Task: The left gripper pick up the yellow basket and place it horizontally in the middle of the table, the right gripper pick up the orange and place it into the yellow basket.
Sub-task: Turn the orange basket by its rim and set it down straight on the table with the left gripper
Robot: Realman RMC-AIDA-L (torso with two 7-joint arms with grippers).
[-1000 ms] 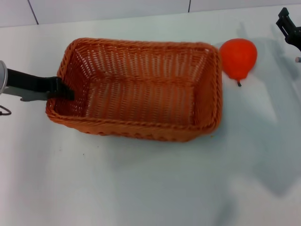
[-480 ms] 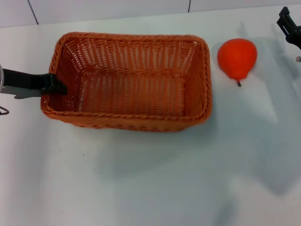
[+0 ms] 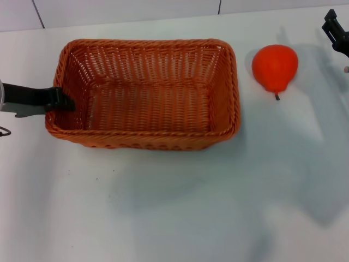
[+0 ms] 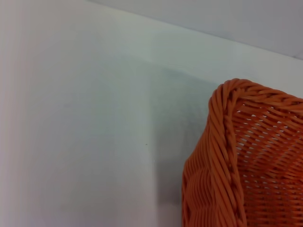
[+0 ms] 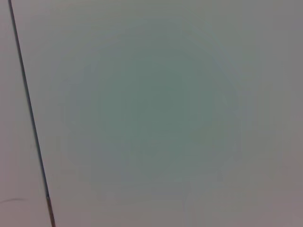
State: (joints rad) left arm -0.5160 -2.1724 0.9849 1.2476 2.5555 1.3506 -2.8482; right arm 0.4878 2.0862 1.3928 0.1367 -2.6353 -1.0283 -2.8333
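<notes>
The yellow basket [image 3: 144, 93], an orange-brown woven rectangle, lies lengthwise on the white table [image 3: 174, 207], left of centre. My left gripper [image 3: 61, 100] reaches in from the left edge and is shut on the basket's left rim. A corner of the basket fills the lower part of the left wrist view [image 4: 227, 156]. The orange [image 3: 275, 65] lies on the table just right of the basket, apart from it, its stem pointing toward me. My right gripper [image 3: 336, 31] shows only partly at the far right edge, beyond the orange.
A wall with panel seams runs along the table's far edge [image 3: 163, 19]. The right wrist view shows only a pale surface with a thin dark seam [image 5: 28, 113]. Bare tabletop stretches in front of the basket.
The basket has shifted left with my left gripper and levelled out, opening a wider gap to the orange. The orange and right gripper have not moved.
</notes>
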